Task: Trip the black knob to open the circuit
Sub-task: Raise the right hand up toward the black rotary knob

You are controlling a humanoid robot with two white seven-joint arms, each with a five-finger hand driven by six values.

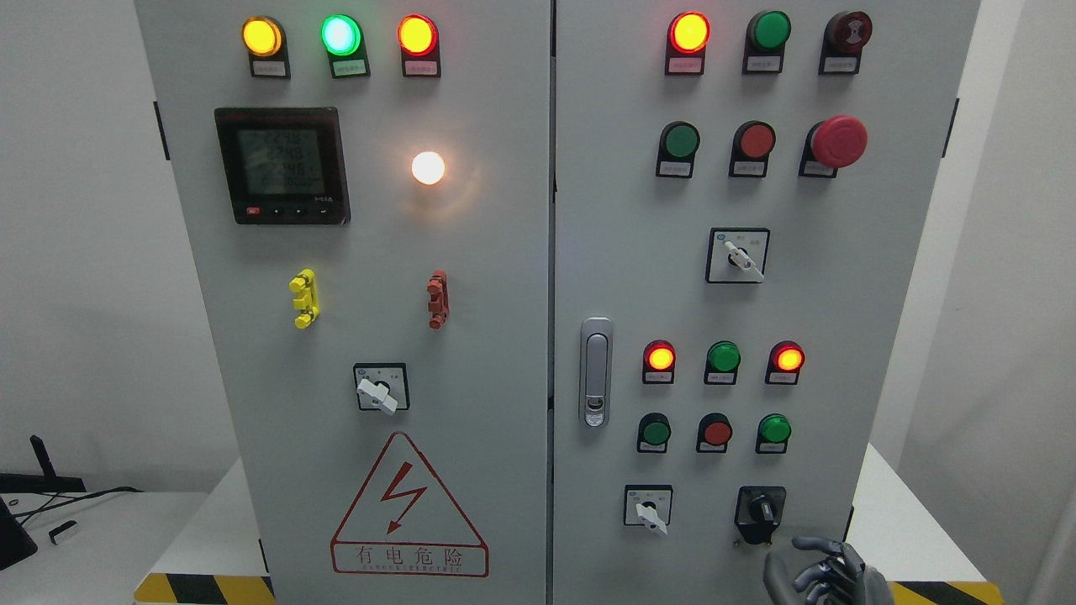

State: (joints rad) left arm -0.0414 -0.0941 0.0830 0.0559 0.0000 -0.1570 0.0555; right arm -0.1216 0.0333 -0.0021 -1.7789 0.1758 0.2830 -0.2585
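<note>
Right robot hand [820, 571] pokes up from the bottom edge on the right. It's mostly cut off by the frame, so only the grey curled fingers [809, 544] show, bent loosely inward and holding nothing. It sits just below the black knob [761, 509] without touching it. The knob is on a black square plate at the lower right of the right cabinet door [841, 294], and the pointer on it is too dark to read.

Left of the knob is a white selector switch [648, 509]. Above them are two rows of three buttons and lamps; the top row has two lamps glowing red-orange with a green one between. Higher up there's another selector, then a big red mushroom button [838, 139]. Little labels under everything are too small to read.

A silver door latch [595, 371] sits near the seam. The left door has a digital meter [282, 165] with blurry digits, a bright white lamp, and a red warning triangle [409, 507] reading "有电危险". The cabinet stands on a white tabletop [202, 538] with yellow-black hazard tape along its front edge.
</note>
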